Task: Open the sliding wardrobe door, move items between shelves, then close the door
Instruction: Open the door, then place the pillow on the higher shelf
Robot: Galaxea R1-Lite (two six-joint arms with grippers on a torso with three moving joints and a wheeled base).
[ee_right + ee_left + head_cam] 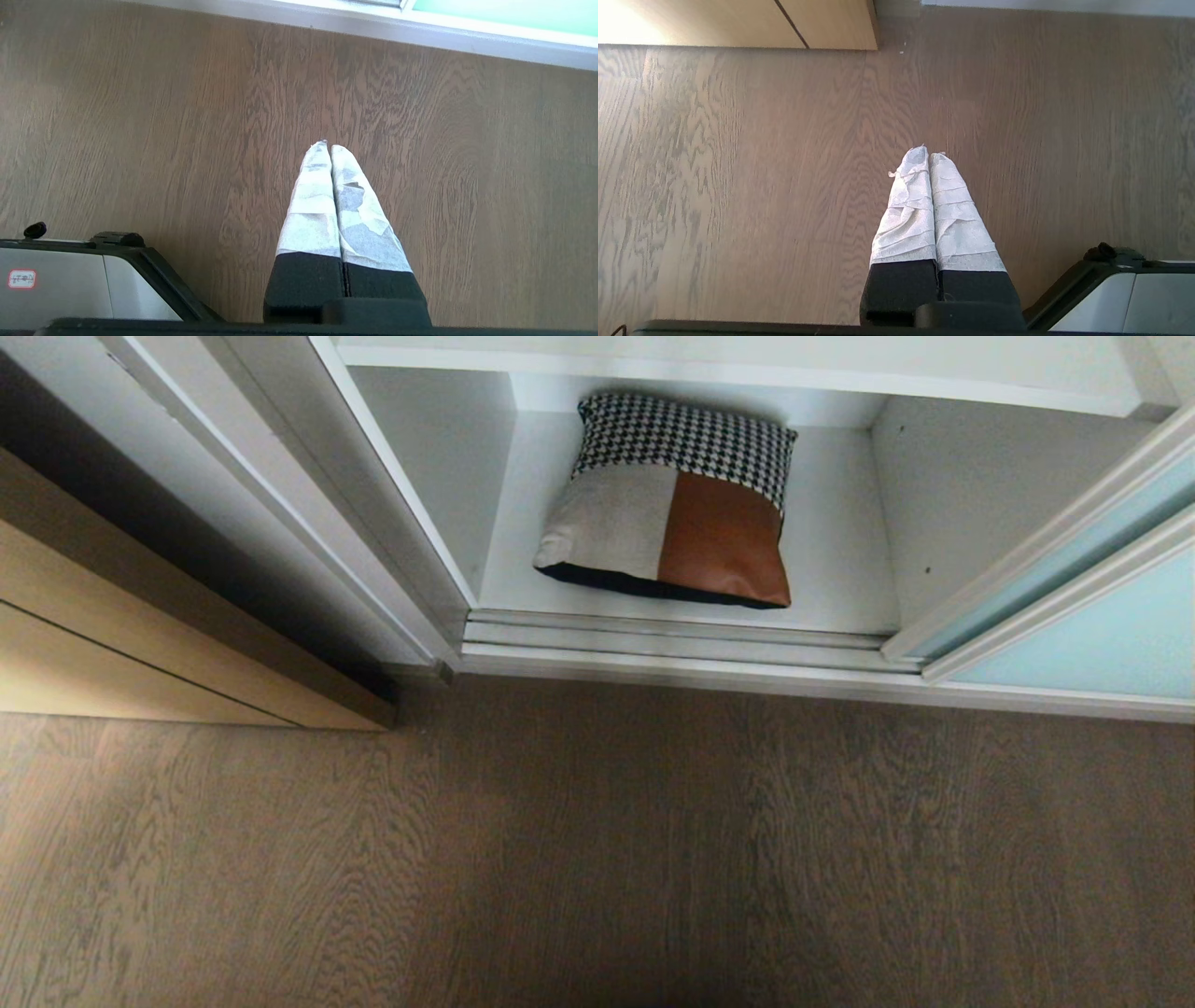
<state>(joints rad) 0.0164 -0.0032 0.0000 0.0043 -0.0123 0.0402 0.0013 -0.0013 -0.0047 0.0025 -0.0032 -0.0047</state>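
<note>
The cushion [670, 502] lies flat on the lowest white shelf [840, 588] of the wardrobe, houndstooth band toward the back, beige and brown leather patches toward the front, its black backing edge just behind the floor tracks. The sliding wardrobe door [1074, 616] stands pushed to the right, leaving this compartment uncovered. Neither arm shows in the head view. The left pincer [928, 156] hangs over the wood-grain floor [597, 859] with its taped fingers pressed together, holding nothing; the right pincer [326, 147] hangs likewise, tips pressed together and empty, near the wardrobe's bottom rail. Both are well apart from the cushion, outside the wardrobe.
</note>
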